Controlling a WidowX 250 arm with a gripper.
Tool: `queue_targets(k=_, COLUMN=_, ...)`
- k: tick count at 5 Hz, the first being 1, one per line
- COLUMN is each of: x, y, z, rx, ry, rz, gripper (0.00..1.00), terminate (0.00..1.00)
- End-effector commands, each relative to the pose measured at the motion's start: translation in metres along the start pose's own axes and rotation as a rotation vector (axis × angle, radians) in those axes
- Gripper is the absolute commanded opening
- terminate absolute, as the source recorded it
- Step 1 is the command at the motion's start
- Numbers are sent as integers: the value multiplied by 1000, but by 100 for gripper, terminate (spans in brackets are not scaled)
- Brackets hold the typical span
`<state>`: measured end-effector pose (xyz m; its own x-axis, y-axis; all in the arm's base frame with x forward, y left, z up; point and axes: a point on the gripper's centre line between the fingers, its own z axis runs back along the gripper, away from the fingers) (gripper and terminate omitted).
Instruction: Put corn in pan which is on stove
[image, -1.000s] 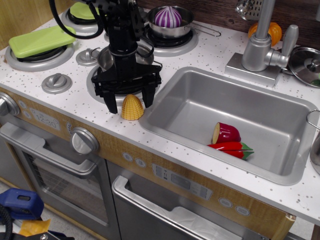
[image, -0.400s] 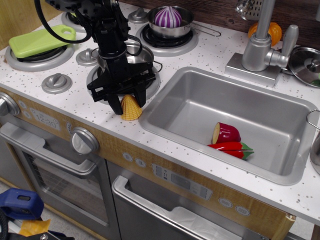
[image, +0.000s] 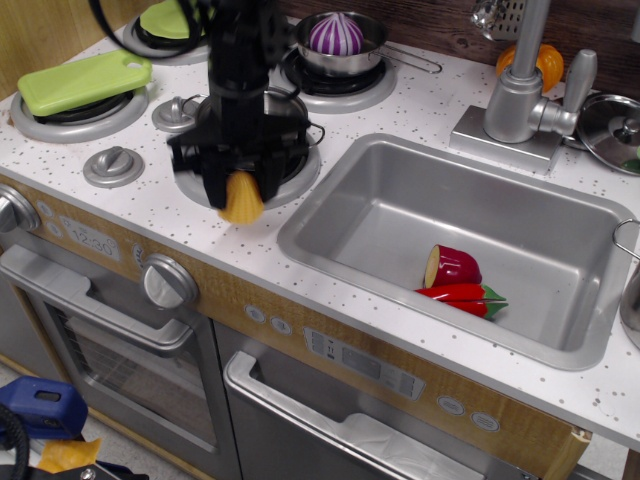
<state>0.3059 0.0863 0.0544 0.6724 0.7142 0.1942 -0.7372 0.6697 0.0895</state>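
Note:
My black gripper (image: 240, 193) is shut on the yellow corn (image: 241, 203) and holds it just above the white speckled stove (image: 140, 205), near its front edge. The image is motion-blurred around the fingers. The small shiny steel pan (image: 294, 113) sits on the front right burner right behind the gripper. The arm hides most of it; only its right rim and loop handle show.
A steel pan with a purple onion (image: 335, 36) stands on the back burner. A green board (image: 80, 80) lies on the left burner. The sink (image: 400, 215) to the right holds red toy pieces (image: 458, 279). A faucet (image: 520, 95), an orange fruit (image: 547, 62) and a lid (image: 610, 120) are at the back right.
The gripper came down around the corn, shut on it, and has lifted it off the counter and shifted it slightly left.

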Motion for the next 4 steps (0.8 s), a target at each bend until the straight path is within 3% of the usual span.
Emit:
queue_targets(k=1, x=29, y=-5, z=56, rx=54, ry=-198, rz=-59, gripper=0, terminate=0)
queue_targets(k=2, x=53, y=-10, z=53, rx=12, ry=-292, rz=-142, gripper=0, terminate=0)
queue_targets(k=3, x=71, y=-14, z=45, rx=-55, ry=-335, rz=-220, gripper=0, terminate=0)
queue_targets(k=4, x=79, y=-16, z=33, rx=-86, ry=-380, rz=-319, gripper=100, terminate=0)
